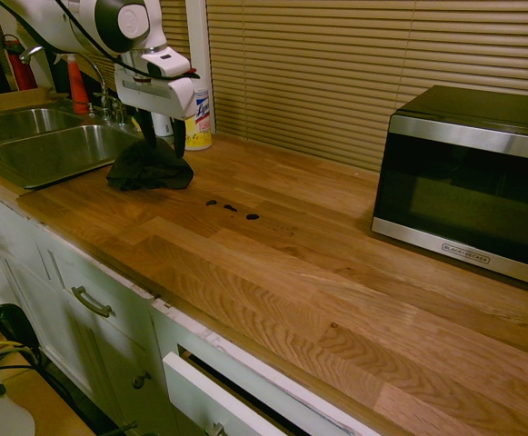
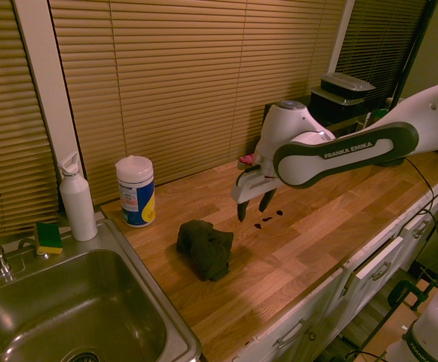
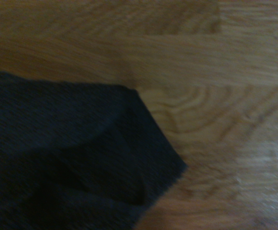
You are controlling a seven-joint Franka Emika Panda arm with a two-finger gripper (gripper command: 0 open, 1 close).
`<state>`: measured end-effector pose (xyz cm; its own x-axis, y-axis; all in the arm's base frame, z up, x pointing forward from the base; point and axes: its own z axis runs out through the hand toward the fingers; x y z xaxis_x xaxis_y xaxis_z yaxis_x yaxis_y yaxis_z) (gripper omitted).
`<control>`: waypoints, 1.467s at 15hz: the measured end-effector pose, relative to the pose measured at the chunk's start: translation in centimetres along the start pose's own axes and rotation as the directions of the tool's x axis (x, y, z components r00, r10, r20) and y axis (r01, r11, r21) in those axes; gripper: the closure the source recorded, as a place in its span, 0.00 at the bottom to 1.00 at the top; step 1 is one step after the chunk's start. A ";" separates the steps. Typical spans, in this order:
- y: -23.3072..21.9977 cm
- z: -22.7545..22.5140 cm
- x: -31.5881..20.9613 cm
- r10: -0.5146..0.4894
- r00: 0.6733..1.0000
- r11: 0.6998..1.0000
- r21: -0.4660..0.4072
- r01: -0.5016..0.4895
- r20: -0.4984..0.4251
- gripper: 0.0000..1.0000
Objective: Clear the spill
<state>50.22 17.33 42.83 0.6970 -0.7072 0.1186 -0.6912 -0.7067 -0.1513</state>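
The spill [image 1: 230, 209] is a short row of three tiny dark blotches on the wooden countertop, also seen in the second exterior view as the spill [image 2: 268, 219]. A crumpled dark cloth [image 1: 150, 168] lies between the spill and the sink. My gripper [image 1: 161, 136] hangs open just above the cloth's far side, empty. In the second exterior view the gripper [image 2: 254, 206] hovers between the cloth [image 2: 206, 247] and the blotches, above the counter. The wrist view shows a corner of the cloth [image 3: 67, 163] on bare wood.
A steel sink [image 1: 54, 150] is set into the counter's end, with a wipes canister [image 2: 136, 191], a white bottle [image 2: 77, 197] and a sponge [image 2: 49, 236] beside it. A microwave [image 1: 473, 173] stands at the other end. Closed blinds back the counter.
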 end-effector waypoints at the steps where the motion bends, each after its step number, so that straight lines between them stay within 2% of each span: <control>1: -1.6 0.3 -0.7 -0.005 1.000 1.000 0.006 0.005 -0.009 0.00; 5: -6.4 0.5 -3.2 -0.012 0.999 0.998 0.055 0.014 -0.031 0.00; 9: -8.6 1.2 -5.7 0.011 0.999 0.995 0.102 -0.008 -0.033 0.00; 18: -10.0 4.1 -8.9 0.146 0.985 0.987 0.075 -0.140 -0.089 0.00; 19: -10.1 4.5 -8.7 0.160 0.983 0.986 0.069 -0.153 -0.095 1.00; 22: -10.4 5.7 -7.7 0.182 0.978 0.983 0.050 -0.177 -0.106 1.00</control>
<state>53.12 30.22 37.93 0.5354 -0.8223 0.1929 -0.7935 -0.5679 -0.2187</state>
